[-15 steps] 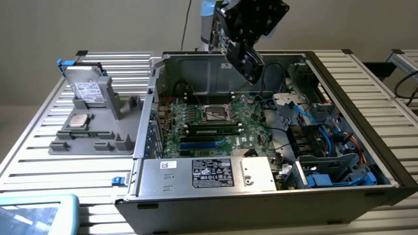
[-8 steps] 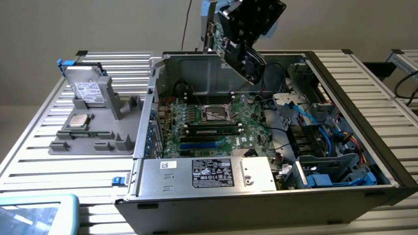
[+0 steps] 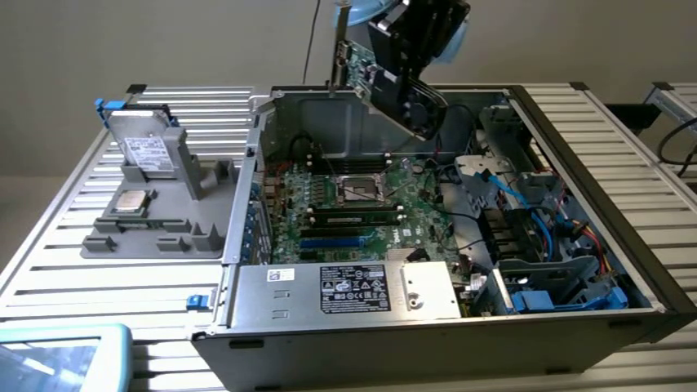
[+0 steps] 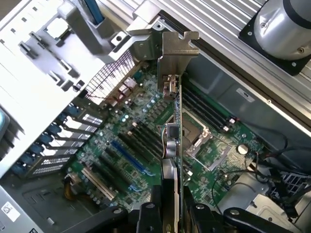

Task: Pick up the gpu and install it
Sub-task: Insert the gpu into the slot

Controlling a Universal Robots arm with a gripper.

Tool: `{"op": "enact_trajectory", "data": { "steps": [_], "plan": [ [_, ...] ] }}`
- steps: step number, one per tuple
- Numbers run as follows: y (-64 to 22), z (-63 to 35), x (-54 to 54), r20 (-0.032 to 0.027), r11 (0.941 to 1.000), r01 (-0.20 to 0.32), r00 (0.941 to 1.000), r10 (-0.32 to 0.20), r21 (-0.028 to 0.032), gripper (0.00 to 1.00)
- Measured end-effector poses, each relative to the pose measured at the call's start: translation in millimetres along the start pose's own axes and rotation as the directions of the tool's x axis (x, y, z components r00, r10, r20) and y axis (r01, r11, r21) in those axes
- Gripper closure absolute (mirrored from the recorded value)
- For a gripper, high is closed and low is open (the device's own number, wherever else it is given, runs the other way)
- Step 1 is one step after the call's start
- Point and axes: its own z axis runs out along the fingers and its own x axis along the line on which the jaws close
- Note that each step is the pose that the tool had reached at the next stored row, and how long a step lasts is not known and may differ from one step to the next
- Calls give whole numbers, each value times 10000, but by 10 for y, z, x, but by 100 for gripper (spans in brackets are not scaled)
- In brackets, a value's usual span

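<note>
The gpu (image 3: 381,77) hangs tilted in the air above the back of the open computer case (image 3: 436,347), green board and thin silver bracket (image 3: 339,41) toward the exterior view's left. My gripper (image 3: 423,33) is shut on it from above. In the wrist view the gpu (image 4: 172,141) is seen edge-on between my black fingers (image 4: 148,216), its silver bracket (image 4: 177,51) at the far end. My gripper (image 4: 172,216) holds it well above the motherboard (image 4: 121,141). The blue expansion slot (image 4: 129,158) lies below and to one side, apart from the card.
A grey fixture (image 3: 158,204) on the exterior view's left carries a grey drive (image 3: 147,151) and a processor chip (image 3: 130,202). Inside the case are the power supply (image 3: 360,290), memory sticks (image 3: 354,216) and blue cables (image 3: 534,196). The case's rear wall (image 3: 316,122) stands behind the card.
</note>
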Motion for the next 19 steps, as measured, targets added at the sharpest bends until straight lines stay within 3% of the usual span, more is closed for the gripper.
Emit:
{"op": "enact_trajectory", "data": {
  "steps": [5, 10, 15, 19],
  "plan": [
    [0, 1, 0, -126, 9958, 910, 9958, -909, 59, 73],
    [0, 3, 0, -214, 9835, 1802, 9835, -1798, 158, 73],
    [-1, 6, 0, -251, 9625, 2692, 9630, -2684, 332, 73],
    [-1, 7, 0, -291, 9396, 3389, 9408, -3378, 472, 73]
  ]
}}
